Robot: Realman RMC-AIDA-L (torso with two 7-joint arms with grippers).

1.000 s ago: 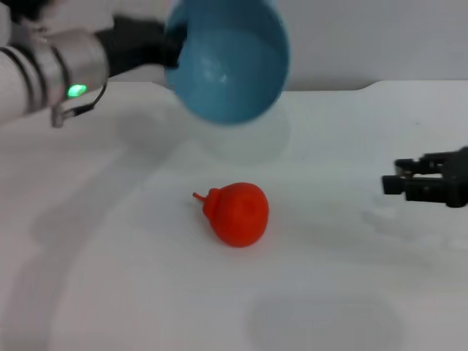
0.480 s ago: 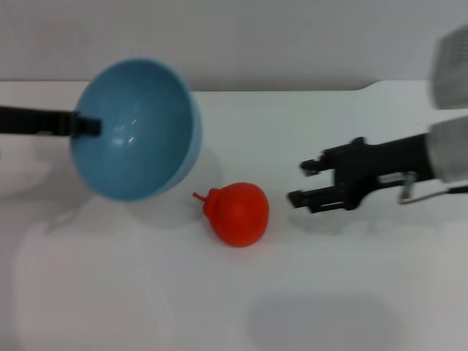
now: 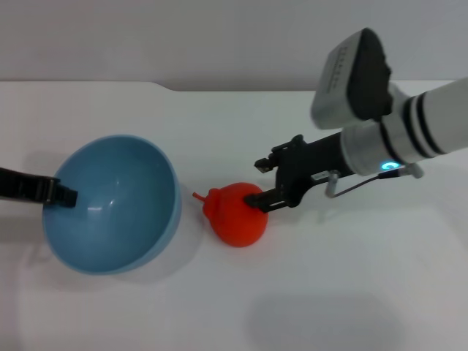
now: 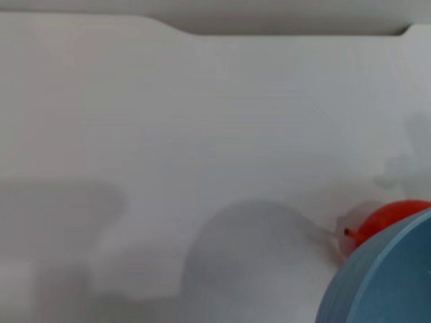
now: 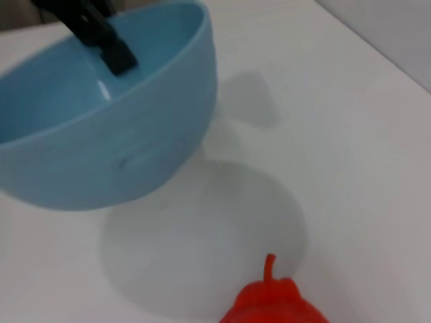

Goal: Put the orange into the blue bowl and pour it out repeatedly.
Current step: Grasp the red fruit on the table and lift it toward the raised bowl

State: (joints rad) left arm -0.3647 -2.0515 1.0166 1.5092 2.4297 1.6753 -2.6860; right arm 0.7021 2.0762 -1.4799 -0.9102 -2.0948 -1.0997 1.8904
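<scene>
Head view: orange [image 3: 238,215] sits on the white bench [image 3: 351,292], centre, stem nub pointing toward the blue bowl [image 3: 111,203]. Bowl is just beside it on the robot's left, tilted, opening facing up and toward the camera, nothing in it. Left gripper [image 3: 62,196] is pinched onto the bowl's rim, one dark finger showing inside the wall. Right gripper [image 3: 265,184] reaches in from the right, fingers spread apart, nothing held; lower finger [image 3: 269,199] is at the orange's top right, touching or nearly so, can't tell which. Bench is plain white with a notched back edge, grey wall behind. Left wrist view: own fingers don't show; only a slice of the bowl's outer wall [image 4: 384,282] at the edge with the orange [image 4: 390,215] peeking past it, plus soft shadows on the bench. Right wrist view: own fingers don't show either; bowl [image 5: 114,134] seen from the side, lifted off the bench with its shadow below, left gripper's finger [image 5: 101,37] clipped over the rim, and the orange [image 5: 276,303] with its thin stem up. Orange skin is bright red-orange, slightly lumpy; bowl is glossy light blue, plain rim.
</scene>
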